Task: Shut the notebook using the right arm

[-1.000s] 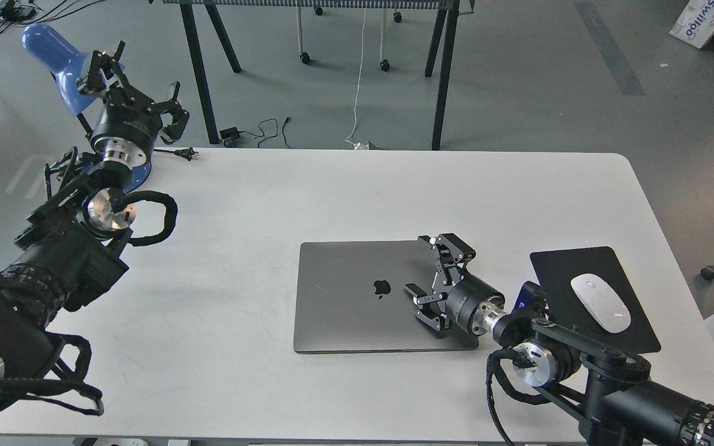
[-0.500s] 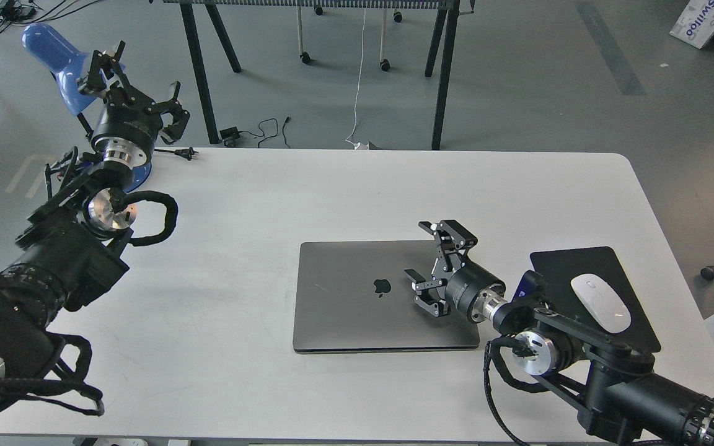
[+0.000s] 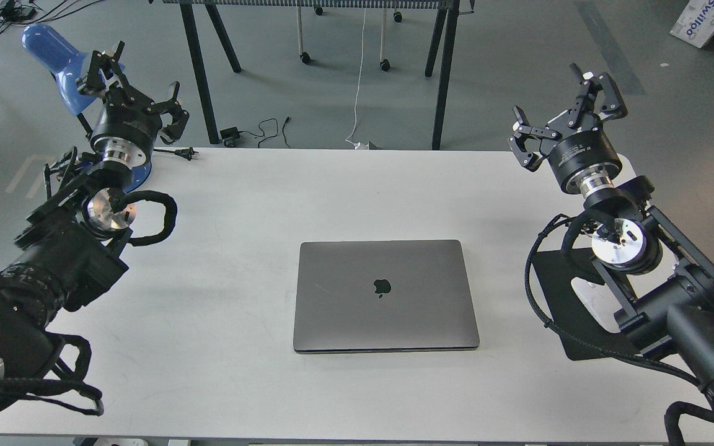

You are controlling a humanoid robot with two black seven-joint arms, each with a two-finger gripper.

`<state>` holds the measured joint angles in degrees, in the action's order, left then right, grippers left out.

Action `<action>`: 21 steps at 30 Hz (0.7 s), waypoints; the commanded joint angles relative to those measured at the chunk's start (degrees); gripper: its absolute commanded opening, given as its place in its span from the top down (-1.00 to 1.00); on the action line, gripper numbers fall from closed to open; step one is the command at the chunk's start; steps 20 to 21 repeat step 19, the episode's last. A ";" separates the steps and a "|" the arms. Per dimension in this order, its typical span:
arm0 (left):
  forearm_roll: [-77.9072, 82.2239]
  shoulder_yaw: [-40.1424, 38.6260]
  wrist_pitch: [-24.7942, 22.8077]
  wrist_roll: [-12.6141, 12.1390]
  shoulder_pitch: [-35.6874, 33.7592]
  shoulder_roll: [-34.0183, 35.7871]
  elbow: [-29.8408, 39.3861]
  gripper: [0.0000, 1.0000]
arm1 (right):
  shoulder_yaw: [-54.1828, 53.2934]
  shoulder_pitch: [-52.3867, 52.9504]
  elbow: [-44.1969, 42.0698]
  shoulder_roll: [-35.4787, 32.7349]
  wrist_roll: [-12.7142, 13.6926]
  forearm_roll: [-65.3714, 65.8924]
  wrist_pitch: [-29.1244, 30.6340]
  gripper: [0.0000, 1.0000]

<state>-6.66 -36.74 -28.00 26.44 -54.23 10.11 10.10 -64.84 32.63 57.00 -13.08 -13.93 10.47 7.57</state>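
Notebook (image 3: pixel 386 296) lies shut and flat on the white table (image 3: pixel 258 204), lid up, dark apple logo showing, a bit front of table centre. Nothing touches it.

Our right arm (image 3: pixel 654 272) comes in from the lower right and rises over the table's right edge. Its tool (image 3: pixel 564 108) is held high near the far right corner, well apart from the notebook, fingers spread wide, empty.

Black mouse pad (image 3: pixel 571 310) sits right of the notebook, apart from it, largely covered by our right arm. A sliver of the white mouse (image 3: pixel 583 290) shows on it between the arm's links.

Our left arm (image 3: pixel 53 248) enters from the lower left. Its tool (image 3: pixel 134 87) is up at the far left corner, fingers also spread wide and empty, just in front of the blue lamp (image 3: pixel 53 52). We cannot tell whether it touches the lamp.

Beyond the table: grey floor, black legs of another table (image 3: pixel 440 74), a white cable (image 3: pixel 357 80) hanging down to the floor.
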 commanded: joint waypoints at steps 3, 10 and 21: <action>-0.01 0.00 0.00 -0.16 0.00 0.00 0.00 -1.00 | -3.19 2.25 -1.11 -1.51 1.01 -0.02 0.34 -1.00; -0.01 0.00 0.00 -0.16 0.00 0.00 0.00 -1.00 | -4.33 2.61 -1.19 -1.69 1.28 -0.02 1.74 -1.00; 0.07 0.00 0.00 -0.16 0.00 0.00 0.00 -1.00 | -4.51 1.91 -4.80 -2.30 1.10 -0.02 2.27 -1.00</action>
